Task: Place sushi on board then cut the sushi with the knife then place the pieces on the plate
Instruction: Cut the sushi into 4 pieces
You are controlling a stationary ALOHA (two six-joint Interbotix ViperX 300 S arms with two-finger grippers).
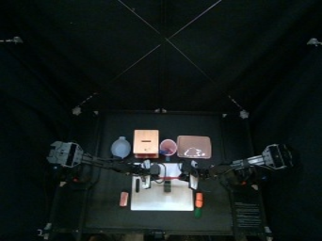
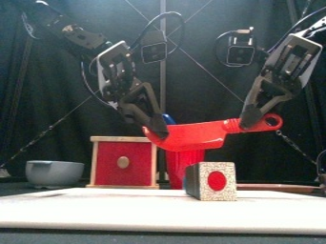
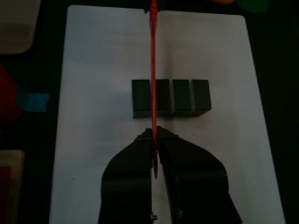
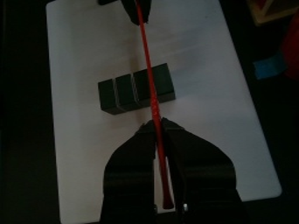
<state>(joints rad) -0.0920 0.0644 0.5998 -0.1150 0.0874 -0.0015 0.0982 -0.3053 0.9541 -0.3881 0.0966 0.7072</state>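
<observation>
Knife poised above sushi on board. Left fingers and right fingers clamp its opposite ends, probably steadying the blade over a seam.

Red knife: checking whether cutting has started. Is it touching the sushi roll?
Apart. The front view shows the red knife held clear above the sushi roll, dark background visible between them.
</observation>
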